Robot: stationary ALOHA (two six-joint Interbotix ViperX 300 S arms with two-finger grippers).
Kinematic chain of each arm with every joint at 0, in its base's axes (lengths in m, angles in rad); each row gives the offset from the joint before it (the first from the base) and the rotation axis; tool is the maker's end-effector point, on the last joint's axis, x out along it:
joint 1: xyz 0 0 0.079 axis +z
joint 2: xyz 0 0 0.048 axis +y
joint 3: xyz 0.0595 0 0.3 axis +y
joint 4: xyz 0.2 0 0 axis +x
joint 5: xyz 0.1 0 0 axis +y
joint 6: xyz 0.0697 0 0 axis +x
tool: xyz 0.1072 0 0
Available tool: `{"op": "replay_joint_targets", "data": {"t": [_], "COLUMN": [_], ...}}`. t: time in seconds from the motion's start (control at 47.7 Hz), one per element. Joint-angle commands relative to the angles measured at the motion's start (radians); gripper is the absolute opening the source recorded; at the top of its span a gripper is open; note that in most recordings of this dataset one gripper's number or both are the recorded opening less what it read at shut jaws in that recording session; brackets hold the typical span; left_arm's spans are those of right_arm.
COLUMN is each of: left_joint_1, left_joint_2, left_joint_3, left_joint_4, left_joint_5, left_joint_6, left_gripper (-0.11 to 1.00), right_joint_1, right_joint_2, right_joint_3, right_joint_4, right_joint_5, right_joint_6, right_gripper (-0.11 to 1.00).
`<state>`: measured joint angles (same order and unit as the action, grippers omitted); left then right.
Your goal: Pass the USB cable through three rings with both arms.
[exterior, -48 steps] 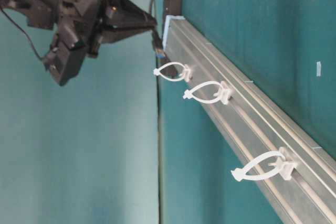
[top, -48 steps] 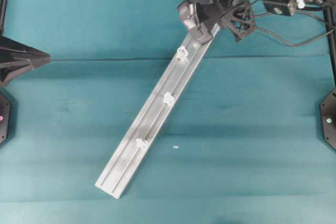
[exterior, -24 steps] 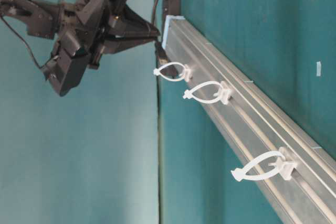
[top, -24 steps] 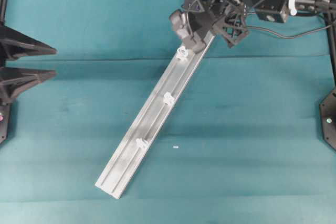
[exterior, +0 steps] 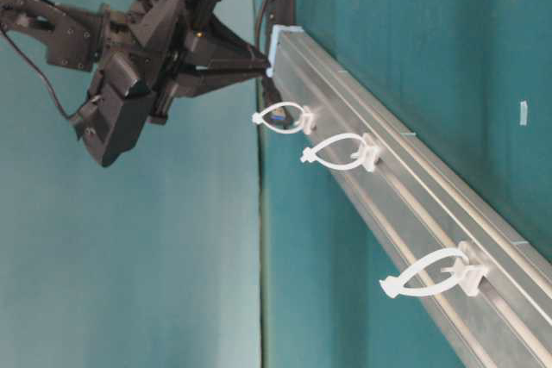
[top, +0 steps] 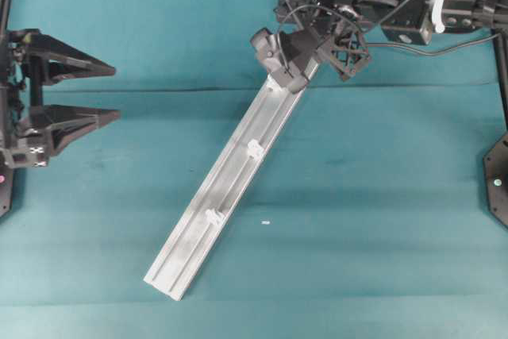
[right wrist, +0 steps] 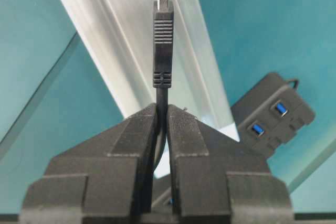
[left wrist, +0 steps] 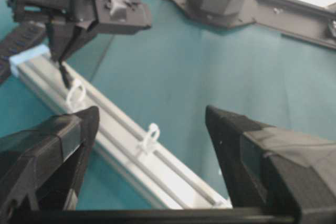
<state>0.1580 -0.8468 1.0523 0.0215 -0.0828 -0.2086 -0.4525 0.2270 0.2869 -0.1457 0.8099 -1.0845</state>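
While the right gripper (right wrist: 161, 116) pinches the USB cable (right wrist: 162, 45) at the first ring (exterior: 280, 116), no ring is threaded, and the left gripper (top: 107, 93) waits with fingers apart.

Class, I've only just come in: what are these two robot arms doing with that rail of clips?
The right gripper is shut on the USB cable, just behind its plug, and holds the plug at the first ring at the far end of the silver rail. The other two rings are empty. The left gripper is open at the left side of the table, holding nothing.
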Motion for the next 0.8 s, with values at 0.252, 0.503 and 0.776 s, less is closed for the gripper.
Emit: {"op": "replay_joint_targets", "data": {"t": [0.252, 0.503, 0.776], "left_joint_1": [0.003, 0.003, 0.003], "left_joint_2": [0.006, -0.006, -0.002], "left_joint_3": [-0.014, -0.014, -0.02], "left_joint_4": [0.005, 0.005, 0.005], "left_joint_5": [-0.012, -0.012, -0.012], "left_joint_6": [-0.052, -0.054, -0.049], "left_gripper": [0.9, 0.9, 0.9], "right_joint_1": [0.018, 0.034, 0.052], "right_joint_2": [0.012, 0.012, 0.012], "right_joint_3": [-0.003, 0.005, 0.009], "right_joint_4": [-0.002, -0.002, 0.0], "right_joint_5": [-0.023, -0.044, -0.064], "right_joint_6": [-0.023, -0.029, -0.029], "right_gripper": [0.08, 0.08, 0.08]}}
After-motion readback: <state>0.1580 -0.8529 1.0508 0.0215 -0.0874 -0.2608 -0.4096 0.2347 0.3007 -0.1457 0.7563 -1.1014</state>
